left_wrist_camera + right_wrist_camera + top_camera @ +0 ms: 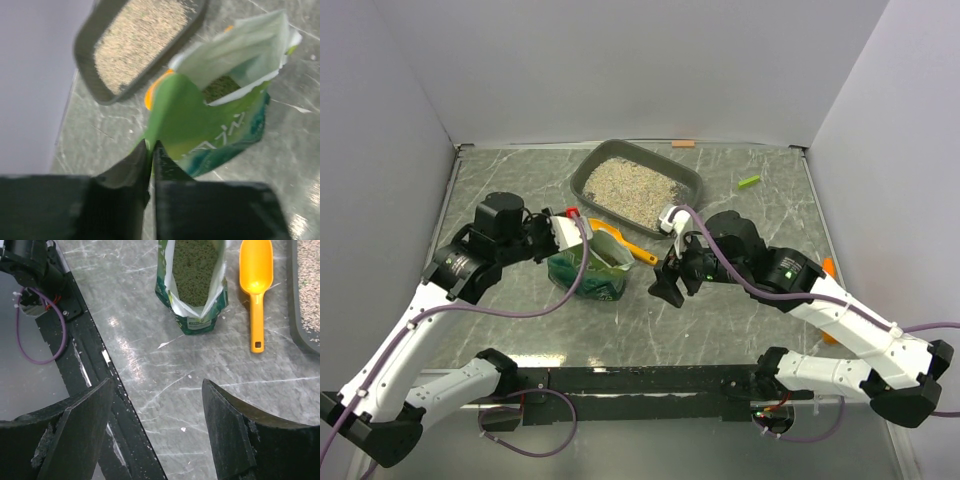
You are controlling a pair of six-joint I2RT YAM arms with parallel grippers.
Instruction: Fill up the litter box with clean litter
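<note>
Left end effector (151, 146): clamped on glossy green bag (185, 115) rim.
Right end effector (156, 385): apart, empty.
Dark-grey plastic litter box (85, 55): just beyond bag.

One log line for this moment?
left gripper: shut on green bag edge | right gripper: open, empty | litter box: holds clean litter

Grey marbled table (720, 325), plain walls (640, 70)

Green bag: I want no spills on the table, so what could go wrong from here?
1. The left hand pinches only the thin top edge of the green bag; it could slip or tear on lifting.
2. The bag stands open, so tilting it early may spill clean litter short of the litter box.
</note>
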